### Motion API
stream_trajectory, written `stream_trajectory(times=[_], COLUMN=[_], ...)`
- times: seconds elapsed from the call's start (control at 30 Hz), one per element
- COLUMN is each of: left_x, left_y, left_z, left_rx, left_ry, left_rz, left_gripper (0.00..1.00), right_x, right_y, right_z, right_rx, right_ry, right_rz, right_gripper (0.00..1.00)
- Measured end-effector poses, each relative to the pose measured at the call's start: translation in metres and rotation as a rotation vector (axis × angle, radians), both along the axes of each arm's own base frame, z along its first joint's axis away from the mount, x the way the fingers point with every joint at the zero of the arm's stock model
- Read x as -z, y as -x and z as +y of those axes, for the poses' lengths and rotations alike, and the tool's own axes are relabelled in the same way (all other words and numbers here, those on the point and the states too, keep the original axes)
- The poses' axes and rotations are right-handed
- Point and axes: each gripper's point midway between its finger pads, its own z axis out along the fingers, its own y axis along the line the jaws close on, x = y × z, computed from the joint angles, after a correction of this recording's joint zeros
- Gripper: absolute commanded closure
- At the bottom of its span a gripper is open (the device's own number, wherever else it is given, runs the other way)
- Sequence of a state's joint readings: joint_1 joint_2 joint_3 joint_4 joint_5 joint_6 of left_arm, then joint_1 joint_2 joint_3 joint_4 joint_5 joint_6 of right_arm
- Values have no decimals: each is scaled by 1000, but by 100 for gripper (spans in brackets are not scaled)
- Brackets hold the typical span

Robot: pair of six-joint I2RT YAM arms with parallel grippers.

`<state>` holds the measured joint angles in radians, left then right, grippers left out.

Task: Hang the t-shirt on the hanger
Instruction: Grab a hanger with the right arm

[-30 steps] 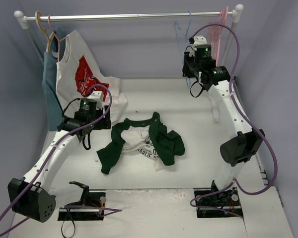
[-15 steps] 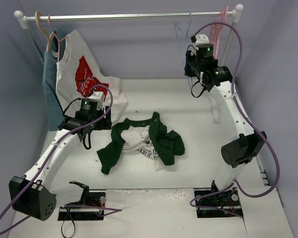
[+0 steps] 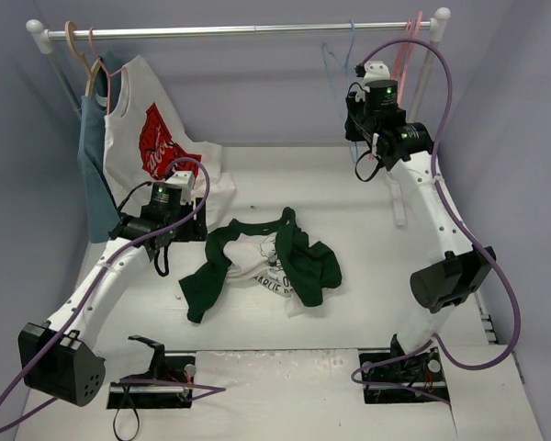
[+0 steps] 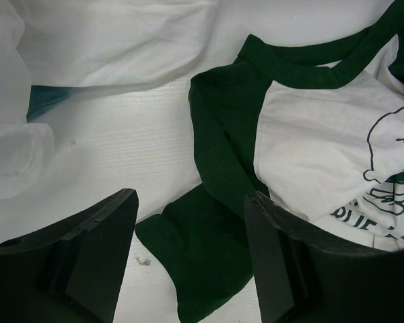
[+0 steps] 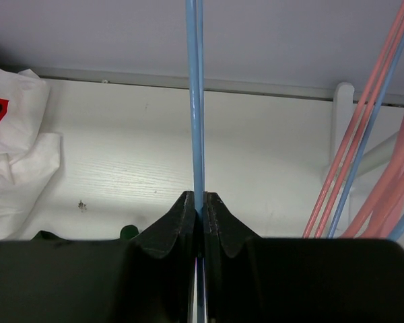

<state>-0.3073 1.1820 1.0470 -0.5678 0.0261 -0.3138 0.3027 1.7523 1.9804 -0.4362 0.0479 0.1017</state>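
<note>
The t-shirt (image 3: 262, 262) lies in a crumpled heap on the table (image 3: 349, 184), about midway between the 2 arms, its green sleeves thrown across the white printed chest and its collar turned toward the back wall. Bunched like that, it would likely need spreading or lifting at the neck before anything could be threaded through it. In the left wrist view, 1 green sleeve and part of the chest print lie just below the left gripper (image 4: 190, 198). Its 2 fingers stand wide apart and hold nothing, and I cannot tell whether they touch the cloth. That placement looks like readiness to take hold of the sleeve or collar. The hanger (image 5: 194, 101) hangs well apart from the shirt, up on the rail (image 3: 239, 30) at the back right, just beside the pink hangers (image 5: 370, 134). The right gripper (image 5: 203, 202) has its 2 fingers pressed together on the thin blue wire, which runs straight up out of the pinch. That grip probably serves to unhook the hanger and carry it down to the shirt. A white shirt with a red graphic (image 3: 151, 147) hangs at the far left.
</note>
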Motion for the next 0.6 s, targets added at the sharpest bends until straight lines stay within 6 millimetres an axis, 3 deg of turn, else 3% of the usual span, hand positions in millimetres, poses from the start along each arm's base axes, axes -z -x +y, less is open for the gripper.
stream_trajectory(times=[0.23,0.37,0.5,0.6], left_x=[1,1,1,1], left_y=[0,1,1,1], left_z=[0,0,0,0], left_rx=[0,0,0,0], left_ry=[-1,-2,-2,-1], left_rz=[5,5,5,6], left_gripper=[36,36,36,36], right_x=[-8,-22,-51,-75], right_y=[2,11,31,63], right_z=[4,16,30,37], right_rx=[-19,-67,-121,-173], right_ry=[10,19,6,-13], right_rz=[-16,-52,-120,-179], right_gripper=[100,100,100,100])
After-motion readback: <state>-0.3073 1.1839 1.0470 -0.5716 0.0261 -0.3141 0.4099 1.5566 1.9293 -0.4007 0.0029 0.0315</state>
